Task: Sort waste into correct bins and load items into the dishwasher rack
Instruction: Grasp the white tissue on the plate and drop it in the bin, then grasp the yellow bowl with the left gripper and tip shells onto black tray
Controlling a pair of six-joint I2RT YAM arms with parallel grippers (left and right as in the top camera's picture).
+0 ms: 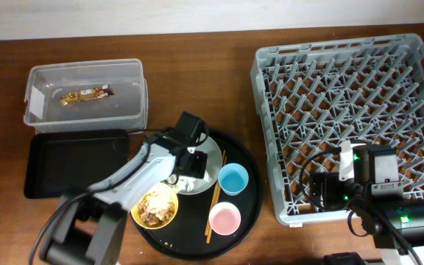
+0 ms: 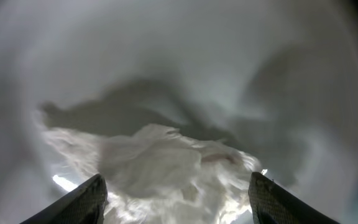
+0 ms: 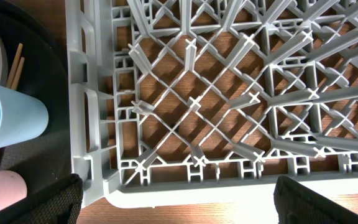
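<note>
The clear tub (image 1: 85, 94) stands at the far left of the bench (image 1: 197, 81) and holds the gold-brown wrapper (image 1: 87, 94), which lies flat on its floor. Just in front of the tub, nearly touching it, sits the black rectangular tray (image 1: 76, 163). To their right is the round black tray (image 1: 250, 213), which carries the dishes. The grey-green plate (image 1: 213, 156) lies at its back, and the white tissue (image 2: 166, 163) is crumpled on the plate. The yellow bowl (image 1: 155, 208) stands at the front left with the brownish food scraps (image 1: 154, 207) heaped inside. The blue cup (image 1: 233, 179) and the pink cup (image 1: 224, 218) stand upright and mouth up on the right side. The chopsticks (image 1: 214, 200) lie between the bowl and the cups, running front to back.

The left end effector (image 2: 176, 200) is low over the plate. Its fingers are spread wide on either side of the tissue and have not closed on it. The left arm covers much of the plate from above and reaches across beside the bowl.

The rack (image 1: 352, 110) fills the right side of the bench, and bare wood shows through its lattice of pegs. The right end effector (image 3: 176, 200) hangs over the rack's front left corner, wide open and gripping nothing. In its wrist view the two cups and the chopsticks show just beyond the rack's wall.
</note>
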